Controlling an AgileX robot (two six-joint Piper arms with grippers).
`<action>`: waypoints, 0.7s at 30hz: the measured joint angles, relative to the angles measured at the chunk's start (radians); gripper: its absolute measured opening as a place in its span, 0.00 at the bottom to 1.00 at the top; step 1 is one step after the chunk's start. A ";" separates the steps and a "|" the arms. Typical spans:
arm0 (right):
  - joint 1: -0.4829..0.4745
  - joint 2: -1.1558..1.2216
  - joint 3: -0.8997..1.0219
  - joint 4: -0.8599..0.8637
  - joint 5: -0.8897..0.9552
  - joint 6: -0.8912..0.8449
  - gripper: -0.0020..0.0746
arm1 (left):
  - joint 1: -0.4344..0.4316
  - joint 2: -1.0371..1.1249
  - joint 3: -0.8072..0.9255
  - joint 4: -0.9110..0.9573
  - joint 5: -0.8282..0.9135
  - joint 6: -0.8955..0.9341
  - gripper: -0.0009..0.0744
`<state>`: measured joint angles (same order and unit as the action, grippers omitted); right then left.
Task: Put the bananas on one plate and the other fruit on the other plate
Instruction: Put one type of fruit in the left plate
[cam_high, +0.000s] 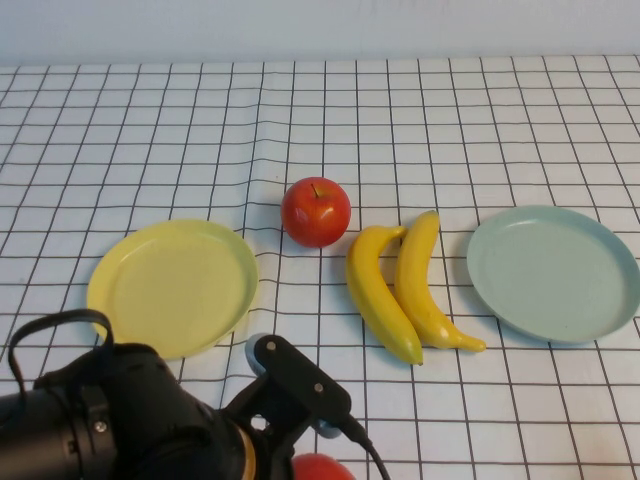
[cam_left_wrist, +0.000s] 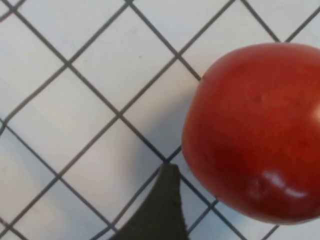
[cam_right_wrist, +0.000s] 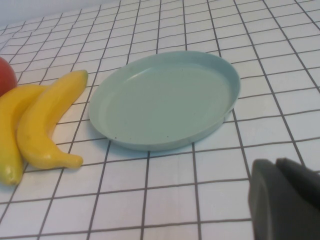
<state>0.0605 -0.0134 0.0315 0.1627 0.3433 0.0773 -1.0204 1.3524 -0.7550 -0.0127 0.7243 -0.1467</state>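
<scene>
1. The table (cam_high: 420, 110) is covered with a white cloth with a black grid.
2. The yellow plate (cam_high: 172, 287) lies on the robot's left side and nothing is on it.
3. The blue-green plate (cam_high: 553, 272) lies on the robot's right side, and it also holds nothing.
4. One red apple (cam_high: 316, 211) stands on the cloth between the two plates, nearer to the yellow one, with its stem up.
5. Two bananas (cam_high: 405, 290) lie side by side and touch each other, between this apple and the blue-green plate, near the plate but not touching it.
6. A second apple (cam_high: 322, 467) is at the near edge of the table, partly hidden under the left arm.
7. The left gripper (cam_high: 285, 385) is low over the near edge, just beside this second apple. In the left wrist view one dark finger (cam_left_wrist: 159, 210) is next to the apple and does not press it. The fingers are apart.
8. The right gripper (cam_right_wrist: 285, 200) is near the blue-green plate, on its near side.
</scene>
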 joint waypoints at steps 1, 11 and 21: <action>0.000 0.000 0.000 0.000 0.000 0.000 0.01 | 0.000 0.005 0.000 0.000 -0.008 0.000 0.90; 0.000 0.000 0.000 0.000 0.000 0.000 0.01 | 0.000 0.059 0.000 0.000 -0.095 -0.007 0.90; 0.000 0.000 0.000 0.000 0.000 0.000 0.01 | 0.000 0.068 -0.125 -0.009 -0.027 -0.007 0.90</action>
<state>0.0605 -0.0134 0.0315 0.1627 0.3433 0.0773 -1.0204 1.4200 -0.8805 -0.0218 0.6972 -0.1536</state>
